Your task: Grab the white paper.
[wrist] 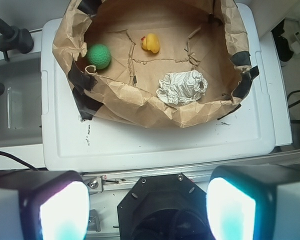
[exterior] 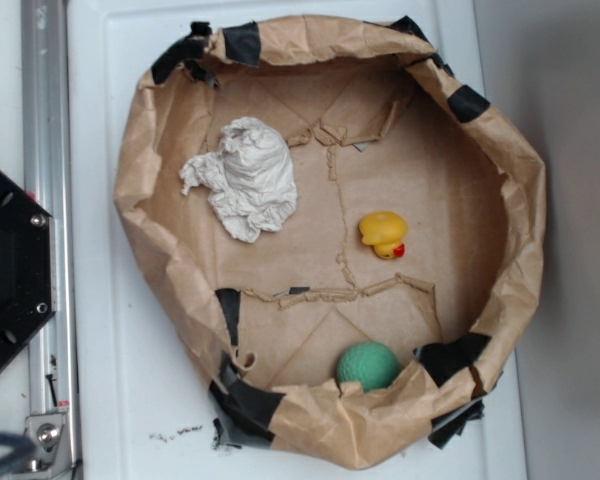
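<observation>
While parked high over the near edge of the white tray (wrist: 155, 145), hangs with both pads (wrist: 64, 210) spread wide apart and glowing at the bottom of the wrist view, nothing between them: gripper (wrist: 147, 212) open and empty, well apart from everything in the nest. Not visible in the exterior view.

Sits inside the brown kraft paper nest (exterior: 515, 200), on its floor and close against the wall: white paper (exterior: 245, 178), a crumpled, wrinkled off-white wad, touching no other object. Seen from the wrist, lies just behind the nest's nearest wall, right of centre (wrist: 182, 87).

Rests near the middle of the nest floor, well apart from the wad: yellow rubber duck (exterior: 384, 233), with a red bill, lying on its side. Lies against the nest wall at the opposite side from the wad: green ball (exterior: 368, 365), dimpled, partly hidden by the folded rim in the exterior view.

Patched along the rim with strips of black tape (exterior: 467, 102). Runs along the side of the tray: aluminium rail (exterior: 42, 130), with a black base plate (exterior: 10, 270) beside it.
</observation>
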{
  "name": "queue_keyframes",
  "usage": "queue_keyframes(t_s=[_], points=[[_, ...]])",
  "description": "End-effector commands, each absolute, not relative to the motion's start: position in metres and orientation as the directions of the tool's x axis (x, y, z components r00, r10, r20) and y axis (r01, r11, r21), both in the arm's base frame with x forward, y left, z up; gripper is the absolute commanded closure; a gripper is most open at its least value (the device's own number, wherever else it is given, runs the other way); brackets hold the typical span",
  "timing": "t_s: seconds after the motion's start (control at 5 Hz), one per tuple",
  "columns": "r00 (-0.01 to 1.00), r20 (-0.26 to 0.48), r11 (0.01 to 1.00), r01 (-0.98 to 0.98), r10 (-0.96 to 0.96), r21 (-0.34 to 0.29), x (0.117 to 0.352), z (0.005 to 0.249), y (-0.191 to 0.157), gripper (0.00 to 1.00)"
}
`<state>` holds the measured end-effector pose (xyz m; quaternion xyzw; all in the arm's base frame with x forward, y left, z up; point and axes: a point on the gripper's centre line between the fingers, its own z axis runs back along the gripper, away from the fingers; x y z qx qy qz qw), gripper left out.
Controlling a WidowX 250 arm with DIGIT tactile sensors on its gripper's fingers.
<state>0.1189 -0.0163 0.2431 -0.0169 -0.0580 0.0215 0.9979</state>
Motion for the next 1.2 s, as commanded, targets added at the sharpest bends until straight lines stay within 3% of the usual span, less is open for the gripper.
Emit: queue_keyframes(t_s=[0.0,0.2,0.4,0.6,0.8,1.0], points=[[0.992,0.115,0.999,-0.041,0.045,-0.036,0.119,0.243,-0.016,0.00],[0.980,0.189,0.996,0.075,-0.065,-0.046,0.169,0.226,-0.016,0.00],[0.960,0.233,0.976,0.188,-0.158,-0.113,0.215,0.204,-0.013,0.00],[0.974,0.126,0.977,0.199,-0.189,-0.073,0.246,0.153,-0.002,0.00],[0.977,0.036,0.976,0.210,-0.208,-0.055,0.256,0.109,0.014,0.00],[0.953,-0.020,0.953,0.301,-0.302,-0.035,0.246,0.074,0.017,0.00]])
